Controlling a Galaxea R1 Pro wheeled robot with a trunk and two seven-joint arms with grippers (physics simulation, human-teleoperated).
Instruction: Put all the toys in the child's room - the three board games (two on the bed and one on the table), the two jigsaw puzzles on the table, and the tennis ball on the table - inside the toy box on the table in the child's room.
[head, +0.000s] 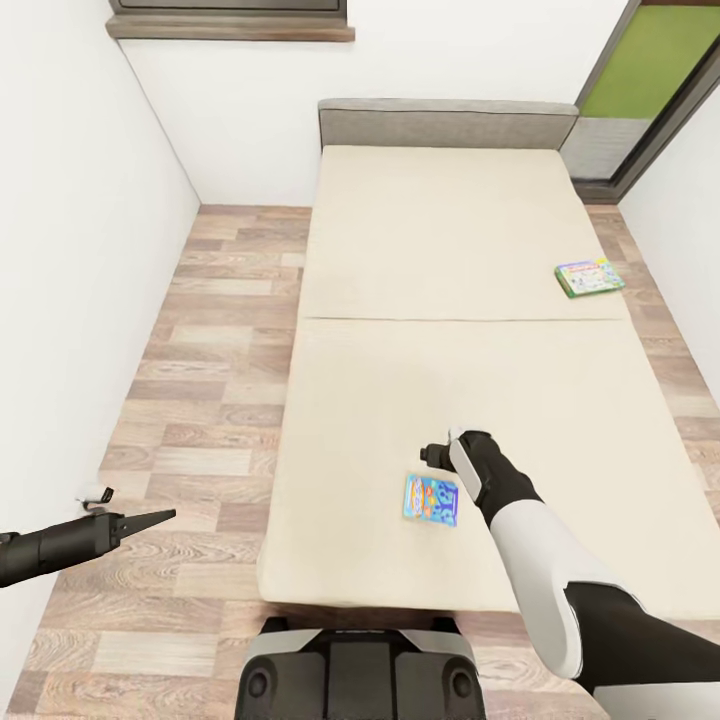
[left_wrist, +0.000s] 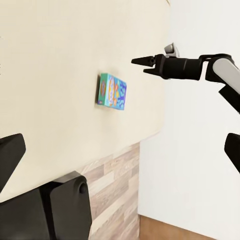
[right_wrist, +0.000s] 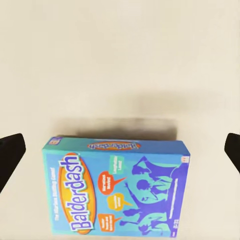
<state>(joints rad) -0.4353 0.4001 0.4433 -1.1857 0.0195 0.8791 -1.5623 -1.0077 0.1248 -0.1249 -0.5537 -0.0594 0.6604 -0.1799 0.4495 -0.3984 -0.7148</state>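
Observation:
Two board games lie on the bed. A blue box printed Balderdash rests flat near the foot end. A green and white box lies by the bed's right edge, farther up. My right gripper hovers open above the mattress, just beyond the blue box and apart from it. My left gripper hangs over the floor left of the bed, open and holding nothing. The table, toy box, jigsaw puzzles and tennis ball are out of view.
A strip of wood floor runs between the bed and the white left wall. A grey headboard closes the far end. A doorway with a green panel stands at the back right. My base stands just short of the bed's foot.

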